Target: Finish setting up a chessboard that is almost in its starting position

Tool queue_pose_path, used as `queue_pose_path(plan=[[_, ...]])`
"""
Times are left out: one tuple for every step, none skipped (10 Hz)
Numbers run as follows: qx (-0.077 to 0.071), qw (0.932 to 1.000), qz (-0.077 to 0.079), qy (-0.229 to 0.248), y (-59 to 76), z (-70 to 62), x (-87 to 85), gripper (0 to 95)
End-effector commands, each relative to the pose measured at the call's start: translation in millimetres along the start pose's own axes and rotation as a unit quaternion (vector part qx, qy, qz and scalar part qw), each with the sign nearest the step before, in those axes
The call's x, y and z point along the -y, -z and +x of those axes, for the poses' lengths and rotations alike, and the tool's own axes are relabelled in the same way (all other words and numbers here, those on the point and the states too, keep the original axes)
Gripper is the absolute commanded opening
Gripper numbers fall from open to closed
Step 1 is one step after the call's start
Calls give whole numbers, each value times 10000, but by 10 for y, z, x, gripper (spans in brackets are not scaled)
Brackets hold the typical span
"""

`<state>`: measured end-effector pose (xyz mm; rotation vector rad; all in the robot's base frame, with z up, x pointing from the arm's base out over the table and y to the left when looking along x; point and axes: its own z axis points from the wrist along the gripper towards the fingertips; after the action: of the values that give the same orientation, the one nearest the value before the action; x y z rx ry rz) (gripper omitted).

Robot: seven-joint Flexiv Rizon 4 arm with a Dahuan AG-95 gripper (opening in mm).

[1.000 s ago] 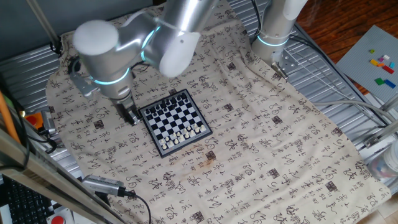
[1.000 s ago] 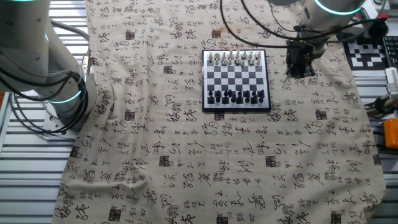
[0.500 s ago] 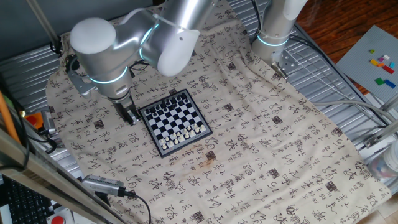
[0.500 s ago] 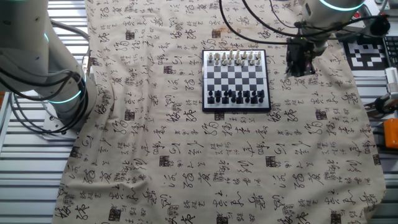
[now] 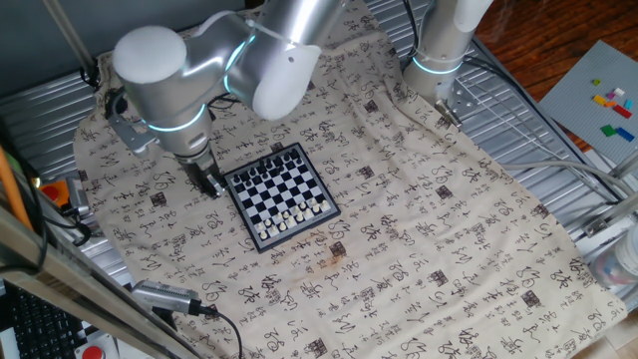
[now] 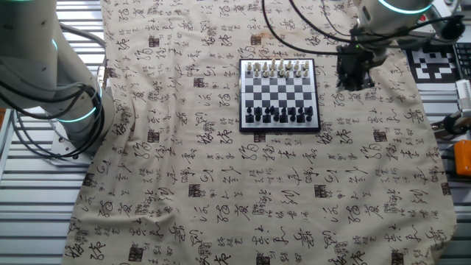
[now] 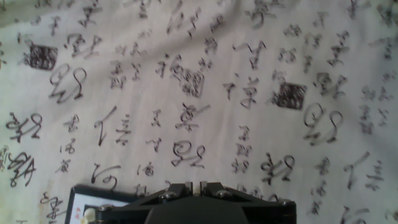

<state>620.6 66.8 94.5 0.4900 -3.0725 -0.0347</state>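
Beige cloth [image 6: 221, 184] printed all over with dark brush-style characters and square seal marks covers the table; none of the writing can be made out as words. Over it, just off one side of the board, hangs the gripper [image 5: 210, 183], its dark fingers pointing down at the cloth. In the hand view the fingertips meet at a thin seam at the bottom edge, so the jaws look together with nothing between them.

Just beside the gripper lies the chessboard [image 6: 279, 94], a small black-and-white checked square in a dark frame, flat on the cloth. The other fixed view shows it square-on: white pieces [image 6: 277, 68] line the far edge, dark pieces [image 6: 280, 113] the near edge, the dark row looking uneven. In one fixed view the board [image 5: 279, 194] sits turned like a diamond, and the pieces are too small to count. The hand view catches only a pale corner of something at lower left [image 7: 84, 202], too cropped to tell what it is.

One fixed view alone shows a grey sheet with small coloured blocks [image 5: 613, 105] at upper right. The other fixed view alone shows a black-and-white square marker [image 6: 436, 62] at the right edge and a second arm's base [image 6: 62, 96] on the left.
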Motion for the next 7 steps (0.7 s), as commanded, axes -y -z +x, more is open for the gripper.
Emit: queue_pose_path(plan=[[-33, 9997, -1, 234, 0, 11, -5, 0], [-47, 9995, -11, 313, 0, 11, -5, 0], [-64, 9991, -27, 415, 0, 11, -5, 0], [-106, 9989, -49, 452, 0, 11, -5, 0], [-129, 9988, -58, 477, 0, 11, -5, 0], [-132, 9986, -61, 509, 0, 11, -5, 0], [-129, 9986, -57, 501, 45, 102, -108, 0]])
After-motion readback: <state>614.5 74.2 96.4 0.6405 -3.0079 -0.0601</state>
